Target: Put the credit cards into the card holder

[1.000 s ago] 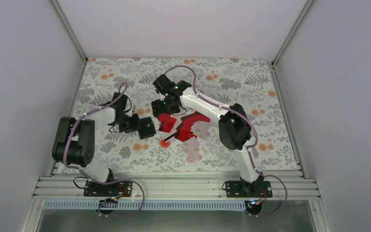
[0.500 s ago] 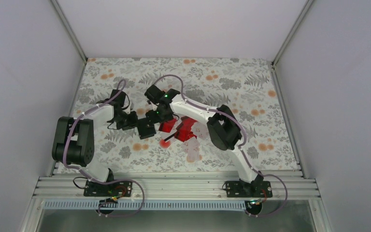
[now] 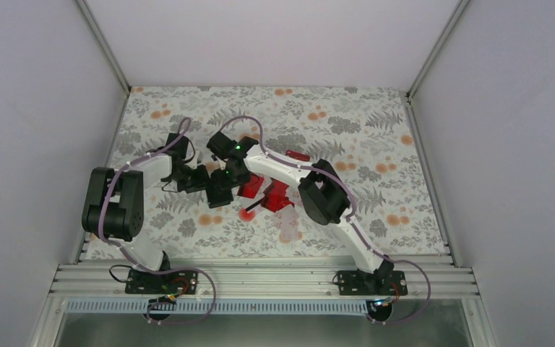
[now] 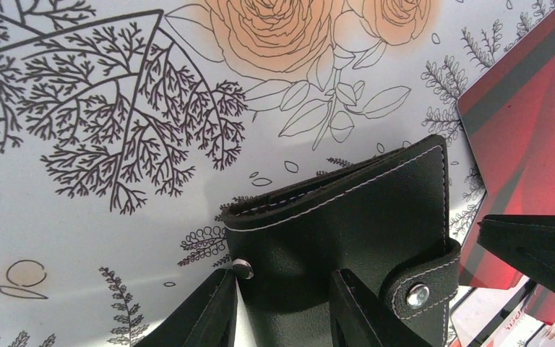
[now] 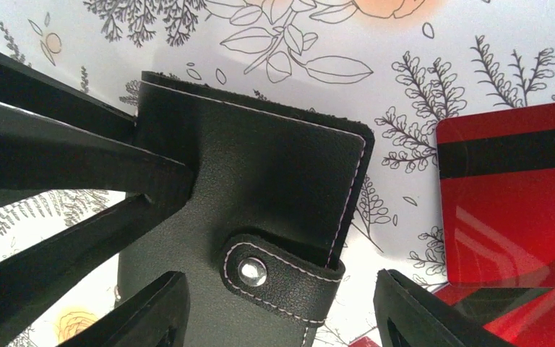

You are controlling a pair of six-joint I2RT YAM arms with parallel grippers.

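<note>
Black leather card holder (image 4: 340, 231), its snap strap (image 5: 282, 271) apparently fastened, sits low over the floral tabletop (image 4: 79, 238). The left claw (image 4: 283, 283) is part open at its edge, clear of the strap. The right claw (image 5: 282, 285) hangs above the holder, fingers apart on either side of the strap. Freeing the snap looks to be the job in hand. It is best done by pinching only the strap's tip and peeling it away while the left claw anchors the holder. Red credit cards (image 5: 513, 195) lie heaped just beside the holder's strap side, a black-striped one nearest. A red round spot (image 3: 246, 213) shows near the holder. The crowded claws could collide.
</note>
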